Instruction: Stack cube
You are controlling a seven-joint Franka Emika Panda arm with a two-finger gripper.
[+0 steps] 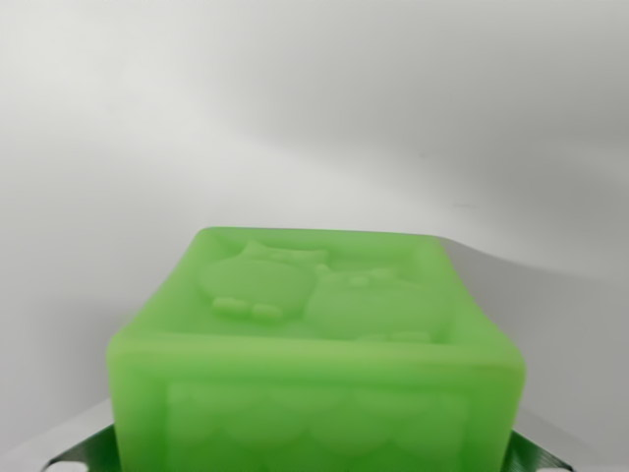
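A translucent green cube [314, 354] fills the lower half of the wrist view, very close to the camera. Its top face carries a raised owl-like figure, and its front face shows a scalloped pattern. At the bottom corners, dark green striped finger pads [74, 454] press against the cube's left and right sides. My gripper [310, 464] looks shut on the cube, though only the fingers' tips show at the frame's edge. No second cube is visible.
Behind the cube there is only a plain white surface [314, 118] with soft grey shadows. A faint edge or shadow line runs down toward the wrist view's right [550, 265].
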